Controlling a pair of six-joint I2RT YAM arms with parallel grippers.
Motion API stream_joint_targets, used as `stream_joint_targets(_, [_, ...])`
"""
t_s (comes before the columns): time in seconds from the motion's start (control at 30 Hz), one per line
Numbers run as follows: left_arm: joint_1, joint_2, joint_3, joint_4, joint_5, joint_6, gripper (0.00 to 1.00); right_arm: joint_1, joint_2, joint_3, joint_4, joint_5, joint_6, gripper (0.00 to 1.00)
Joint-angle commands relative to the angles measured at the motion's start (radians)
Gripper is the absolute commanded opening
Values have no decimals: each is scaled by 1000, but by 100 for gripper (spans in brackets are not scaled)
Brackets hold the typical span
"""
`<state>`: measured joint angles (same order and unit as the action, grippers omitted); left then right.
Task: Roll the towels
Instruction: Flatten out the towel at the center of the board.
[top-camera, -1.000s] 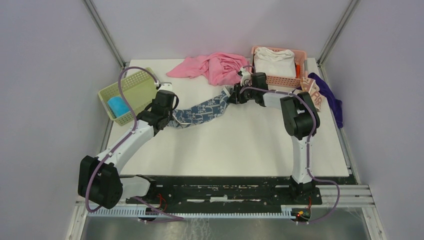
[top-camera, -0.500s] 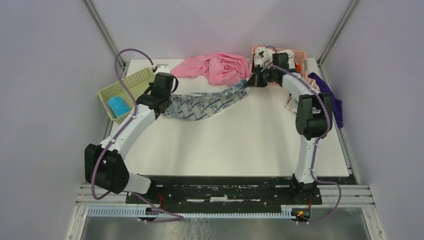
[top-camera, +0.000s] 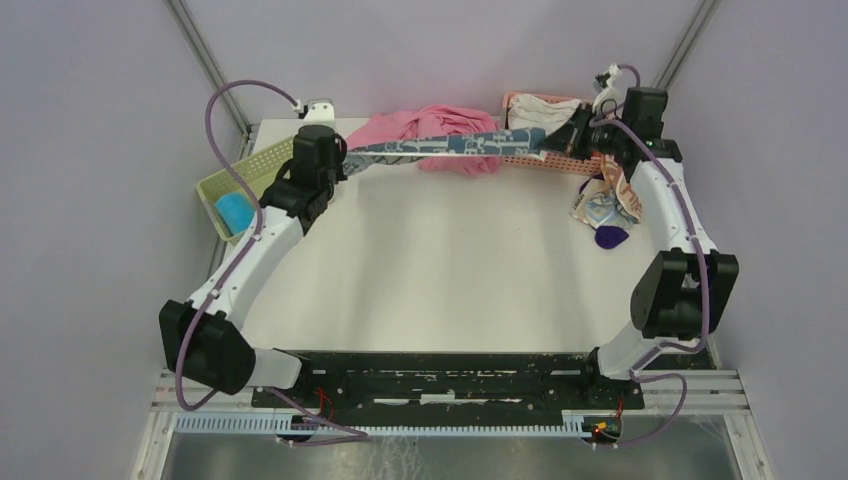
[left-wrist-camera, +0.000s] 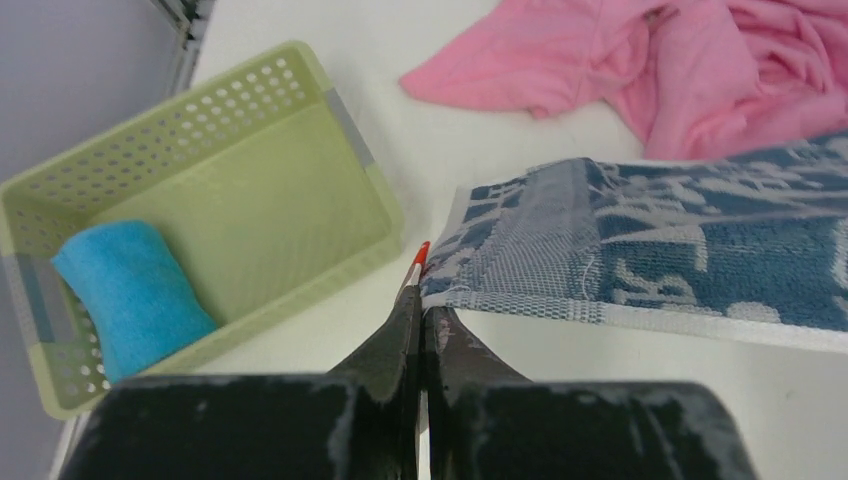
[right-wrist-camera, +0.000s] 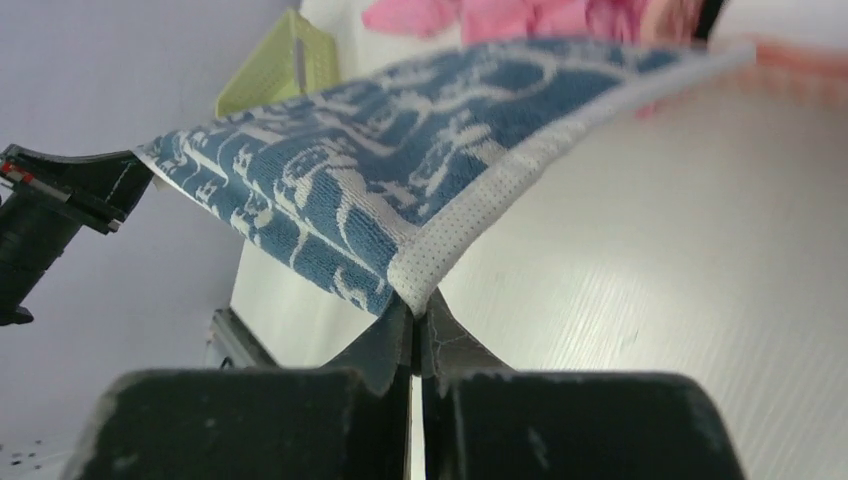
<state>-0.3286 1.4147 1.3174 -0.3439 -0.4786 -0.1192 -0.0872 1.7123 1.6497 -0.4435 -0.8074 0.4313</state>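
Nearest the arm bases, the middle of the worktop (top-camera: 450, 270) lies bare, which looks like room kept for spreading a towel flat. Farther out on the right, the cream towel (top-camera: 603, 196) with orange and blue lettering sits crumpled near the edge, a scrap of purple cloth (top-camera: 612, 238) just beside it. It is not yet rolled. Opposite, on the left, the green basket (top-camera: 268, 165) holds the plain blue towel (top-camera: 236, 211), already a snug roll, so that one seems done.

Beyond these, the printed towel (top-camera: 450, 148) hangs in the air over the far part of the worktop, strung between the two arms. The left fingers (left-wrist-camera: 420, 292) are clenched on a corner of one short end. The right fingers (right-wrist-camera: 415, 318) are pinched tight on the hem of the other. Pulling it taut this way probably draws out creases and squares it before it is laid down for rolling. It reads as a long, flat band, slightly higher at the right, with pale woven print on blue terry and a pale plain border.

Behind it lie the heaped pink cloth (top-camera: 440, 122) and the pink basket (top-camera: 565, 162) holding a white cloth (top-camera: 545, 106). Whether the towel brushes them I cannot tell.
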Motion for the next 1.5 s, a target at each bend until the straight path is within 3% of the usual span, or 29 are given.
stream_joint_targets(0.0, [13,-119,-200,32,149,-60,3,-14,-108,-336,75,93,123,4])
stream_joint_targets(0.13, [10,-149,-397,-45,259,-198,7,-15,-171,-626,91,146,190,4])
stream_joint_targets(0.23, [10,-178,-506,-118,308,-326,19,-15,-204,-785,49,188,167,5])
stream_joint_targets(0.33, [10,-237,-588,-177,368,-430,39,-14,-245,-885,-38,287,120,22])
stream_joint_targets(0.47, [9,-373,-644,-234,438,-516,57,-14,-359,-935,-123,397,94,40])
stream_joint_targets(0.6, [10,-500,-622,-275,423,-537,72,-6,-462,-886,-202,530,37,48])
stream_joint_targets(0.77, [10,-481,-558,-180,377,-506,75,119,-485,-791,-183,615,-16,54])
stream_joint_targets(0.97, [10,-148,-389,-47,422,-452,71,304,-327,-729,-81,571,15,55])
stream_joint_targets(1.2, [16,239,-206,-25,397,-461,69,342,-163,-722,-70,535,47,55])
stream_joint_targets(1.33, [25,326,-221,-33,410,-516,68,342,-122,-760,-80,531,55,56])
stream_joint_targets(1.47, [35,304,-318,-26,396,-568,69,341,-101,-803,-100,542,73,57])
